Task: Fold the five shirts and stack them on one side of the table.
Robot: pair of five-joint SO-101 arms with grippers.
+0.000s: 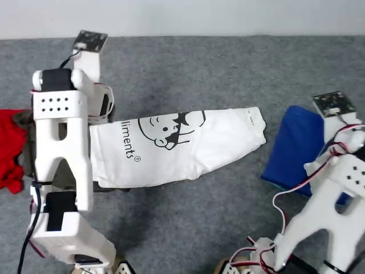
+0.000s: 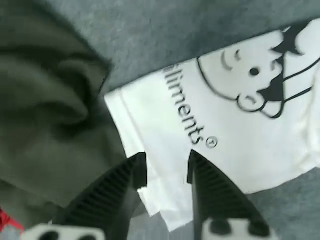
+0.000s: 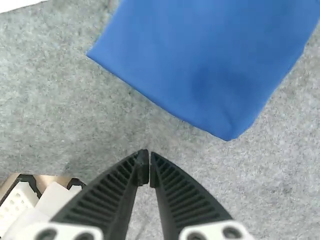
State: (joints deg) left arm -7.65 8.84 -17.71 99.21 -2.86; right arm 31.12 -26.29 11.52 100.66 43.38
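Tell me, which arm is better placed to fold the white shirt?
Probably left: the left gripper hovers partly open over the white shirt; the right gripper is shut over table by the blue shirt.

Your table (image 1: 228, 68): grey, felt-like top.
1. White printed shirt (image 1: 182, 145), folded lengthwise, one edge under your left gripper (image 2: 165, 167).
2. Olive shirt (image 2: 45, 110), bunched just beside that gripper.
3. Red shirt (image 1: 10, 151), beyond the olive one.
4. Blue shirt (image 3: 210, 60), folded, just ahead of your right gripper (image 3: 149, 167).
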